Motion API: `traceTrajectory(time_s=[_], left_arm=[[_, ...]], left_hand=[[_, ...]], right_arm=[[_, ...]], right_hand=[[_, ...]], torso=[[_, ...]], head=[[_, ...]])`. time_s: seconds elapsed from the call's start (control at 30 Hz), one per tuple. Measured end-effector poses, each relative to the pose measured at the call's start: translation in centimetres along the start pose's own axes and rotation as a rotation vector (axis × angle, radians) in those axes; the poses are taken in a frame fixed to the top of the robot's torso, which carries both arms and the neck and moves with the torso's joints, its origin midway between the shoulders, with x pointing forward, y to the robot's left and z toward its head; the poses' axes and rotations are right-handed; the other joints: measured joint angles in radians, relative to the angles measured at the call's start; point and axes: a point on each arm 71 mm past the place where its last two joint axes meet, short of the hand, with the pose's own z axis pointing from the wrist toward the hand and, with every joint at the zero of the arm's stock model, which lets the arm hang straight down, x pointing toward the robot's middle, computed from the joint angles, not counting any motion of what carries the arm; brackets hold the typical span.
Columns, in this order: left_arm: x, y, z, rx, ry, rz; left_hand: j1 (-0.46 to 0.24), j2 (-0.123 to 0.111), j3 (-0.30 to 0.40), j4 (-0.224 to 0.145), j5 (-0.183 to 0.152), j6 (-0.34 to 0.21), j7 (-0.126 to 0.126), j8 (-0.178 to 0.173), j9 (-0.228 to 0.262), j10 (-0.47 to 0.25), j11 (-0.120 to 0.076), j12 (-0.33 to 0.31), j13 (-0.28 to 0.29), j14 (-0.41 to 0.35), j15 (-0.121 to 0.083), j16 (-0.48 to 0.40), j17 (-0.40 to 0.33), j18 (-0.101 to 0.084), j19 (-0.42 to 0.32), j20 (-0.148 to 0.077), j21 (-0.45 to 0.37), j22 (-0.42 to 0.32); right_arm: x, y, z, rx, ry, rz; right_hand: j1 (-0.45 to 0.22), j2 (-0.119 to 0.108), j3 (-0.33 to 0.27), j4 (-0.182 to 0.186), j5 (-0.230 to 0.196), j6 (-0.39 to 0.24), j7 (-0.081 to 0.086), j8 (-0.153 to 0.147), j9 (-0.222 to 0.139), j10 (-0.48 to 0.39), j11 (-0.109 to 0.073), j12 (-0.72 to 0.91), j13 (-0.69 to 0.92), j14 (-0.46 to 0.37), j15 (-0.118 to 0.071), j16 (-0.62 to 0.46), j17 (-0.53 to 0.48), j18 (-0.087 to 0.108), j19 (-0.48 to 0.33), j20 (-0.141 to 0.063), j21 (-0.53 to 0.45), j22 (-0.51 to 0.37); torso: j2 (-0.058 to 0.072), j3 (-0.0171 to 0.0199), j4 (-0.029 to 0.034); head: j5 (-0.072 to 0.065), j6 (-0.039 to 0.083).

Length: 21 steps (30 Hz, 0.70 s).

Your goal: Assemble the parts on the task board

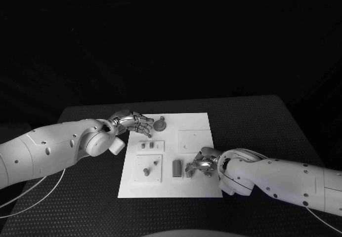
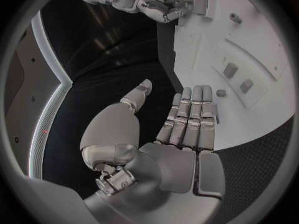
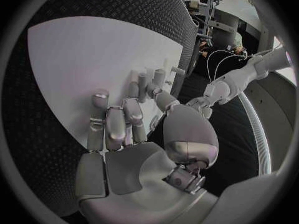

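Observation:
The white task board [image 1: 203, 185] lies in the middle of the black table. My left hand [image 1: 135, 123] hovers at its far left corner with its fingers [image 2: 190, 119] held straight and nothing in the palm. A round grey part [image 1: 159, 125] lies just beside it. My right hand [image 1: 201, 165] hovers over the board's near right, its fingertips [image 3: 146, 82] bent down towards the white surface, close to a grey rectangular block [image 1: 177, 167]. The block [image 2: 201, 0] also shows beside that hand [image 2: 159, 5] in the left wrist view. Those fingers seem to pinch a small grey part.
Two small parts [image 1: 150, 145] stand in a raised square on the board's left; a peg [image 1: 147, 171] stands in another square nearer me. A flat square plate [image 1: 193, 139] lies at the board's right. Black table mat [image 1: 271, 128] surrounds the board.

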Motion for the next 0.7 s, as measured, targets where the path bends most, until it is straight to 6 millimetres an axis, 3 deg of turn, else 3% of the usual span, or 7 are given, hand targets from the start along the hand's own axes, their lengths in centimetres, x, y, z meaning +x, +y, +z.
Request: traceTrajectory(time_s=[0.13, 0.37, 0.7], left_arm=[[0.00, 0.00, 0.00, 0.000, 0.000, 0.000], [0.03, 0.00, 0.02, 0.000, 0.001, 0.000], [0.02, 0.01, 0.02, -0.001, 0.001, 0.000]], left_hand=[[0.000, 0.000, 0.000, 0.000, 0.000, 0.000, 0.000, 0.000, 0.000, 0.000, 0.000, 0.000, 0.000, 0.000, 0.000, 0.000, 0.000, 0.000, 0.000, 0.000, 0.000, 0.000], [0.000, 0.000, 0.000, 0.000, 0.000, 0.000, 0.000, 0.000, 0.000, 0.000, 0.000, 0.000, 0.000, 0.000, 0.000, 0.000, 0.000, 0.000, 0.000, 0.000, 0.000, 0.000], [0.000, 0.000, 0.000, 0.000, 0.000, 0.000, 0.000, 0.000, 0.000, 0.000, 0.000, 0.000, 0.000, 0.000, 0.000, 0.000, 0.001, 0.000, 0.000, 0.000, 0.000, 0.000]], right_arm=[[-0.01, 0.00, 0.01, 0.000, 0.002, -0.001], [-0.04, -0.01, 0.03, -0.001, 0.007, -0.003], [-0.08, -0.02, 0.04, -0.004, 0.013, -0.006]], right_hand=[[-0.010, -0.029, 0.007, 0.018, 0.001, -0.002, 0.002, 0.000, 0.000, -0.003, 0.003, -0.004, -0.003, 0.000, 0.000, -0.003, -0.004, 0.000, 0.000, 0.000, 0.000, 0.000], [-0.026, -0.060, 0.010, 0.043, 0.010, -0.004, 0.003, -0.004, 0.000, -0.014, 0.004, -0.019, -0.011, -0.008, 0.001, -0.004, -0.019, 0.000, 0.000, 0.000, -0.007, 0.000], [-0.029, -0.080, 0.013, 0.057, 0.007, -0.006, 0.005, -0.006, 0.000, -0.018, 0.007, -0.022, -0.013, -0.012, 0.004, -0.008, -0.025, 0.000, 0.000, 0.000, -0.008, 0.000]], torso=[[0.000, 0.0001, 0.0000], [0.000, 0.0001, -0.0001], [0.000, 0.0003, -0.0002]], head=[[0.000, -0.001], [0.001, -0.002], [0.003, -0.003]])
